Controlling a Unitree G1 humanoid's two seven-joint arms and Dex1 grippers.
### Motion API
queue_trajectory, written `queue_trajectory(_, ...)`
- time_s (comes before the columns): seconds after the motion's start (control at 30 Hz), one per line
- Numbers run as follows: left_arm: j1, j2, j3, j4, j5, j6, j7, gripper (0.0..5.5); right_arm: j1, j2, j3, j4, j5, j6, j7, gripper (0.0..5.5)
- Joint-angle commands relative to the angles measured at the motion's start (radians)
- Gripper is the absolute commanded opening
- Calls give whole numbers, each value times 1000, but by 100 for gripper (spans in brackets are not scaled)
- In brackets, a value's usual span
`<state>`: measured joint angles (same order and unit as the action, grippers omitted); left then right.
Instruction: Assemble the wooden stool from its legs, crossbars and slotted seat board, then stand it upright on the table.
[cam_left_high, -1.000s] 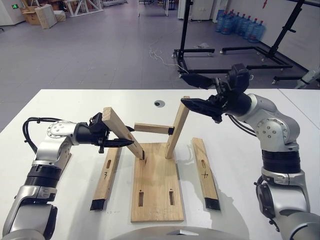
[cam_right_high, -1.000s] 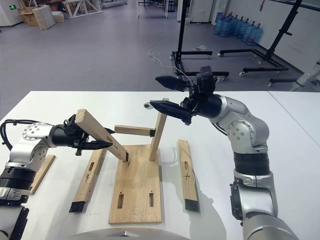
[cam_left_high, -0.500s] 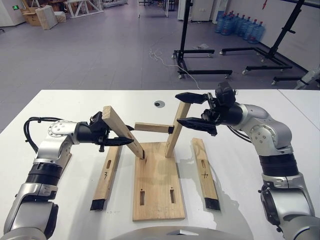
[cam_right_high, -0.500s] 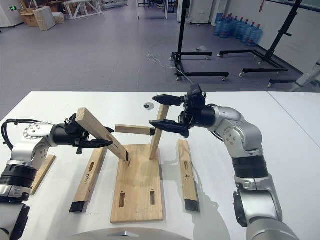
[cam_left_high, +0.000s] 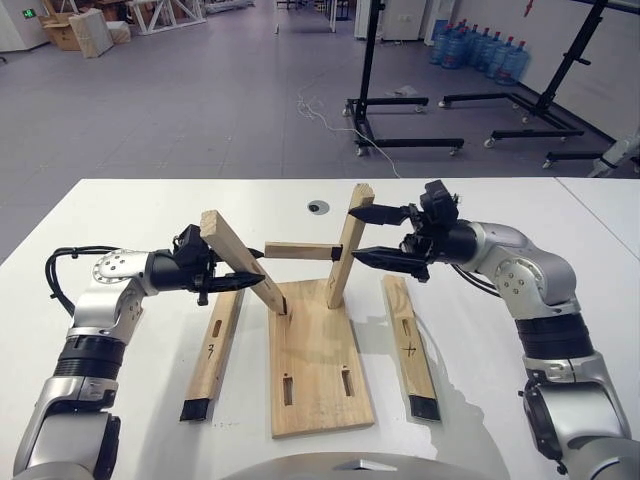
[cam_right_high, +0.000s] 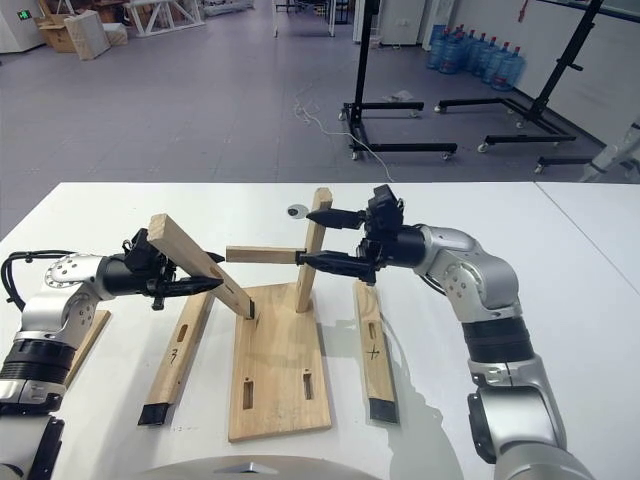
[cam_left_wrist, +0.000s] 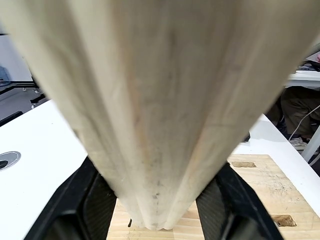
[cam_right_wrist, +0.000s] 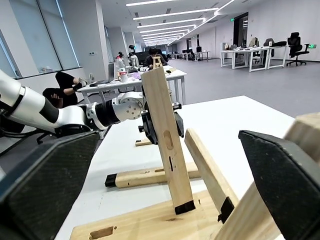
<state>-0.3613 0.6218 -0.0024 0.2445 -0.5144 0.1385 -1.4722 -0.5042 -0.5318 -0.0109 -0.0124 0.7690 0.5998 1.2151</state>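
Note:
The slotted seat board (cam_left_high: 318, 385) lies flat on the white table. Two legs stand in its far slots, with a crossbar (cam_left_high: 298, 251) attached only to the right one. My left gripper (cam_left_high: 243, 283) is shut on the tilted left leg (cam_left_high: 232, 256), whose wood sits between black fingers (cam_left_wrist: 80, 200) in the left wrist view. The right leg (cam_left_high: 347, 245) stands nearly upright. My right gripper (cam_left_high: 357, 235) is open, beside that leg near its upper half. The right wrist view shows the tilted leg (cam_right_wrist: 165, 145) and the crossbar (cam_right_wrist: 207, 170).
Two more legs lie flat beside the board, one on the left (cam_left_high: 212, 345) and one on the right (cam_left_high: 410, 345). Another wooden piece (cam_right_high: 85, 340) lies under my left arm. A round cable hole (cam_left_high: 318, 207) sits at the table's back.
My right gripper has come down beside the upright leg, still open. The left gripper keeps its hold on the tilted leg.

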Motion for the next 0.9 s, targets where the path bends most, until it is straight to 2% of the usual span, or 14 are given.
queue_trajectory(0.03, 33, 18, -26, -7, 19, 39, -17, 203, -80, 3, -88, -29, 104, 39, -2, 513)
queue_trajectory(0.1, 28, 19, -29, -7, 22, 44, -17, 203, -125, -2, -126, -20, 136, 52, -17, 513)
queue_trajectory(0.17, 22, 20, -33, -1, 30, 42, -18, 203, -157, -5, -105, 22, 70, 5, -27, 513)
queue_trajectory(0.43, 14, 14, -39, 6, 26, 46, -16, 203, -132, 4, 61, 141, -148, -133, 65, 513)
queue_trajectory(0.73, 27, -33, 38, 16, -26, 25, 34, 203, -75, -8, 102, 114, -177, -133, 82, 513)
queue_trajectory(0.9, 25, -36, 28, 37, -13, 31, 34, 203, -63, -12, 107, 94, -175, -128, 80, 513)
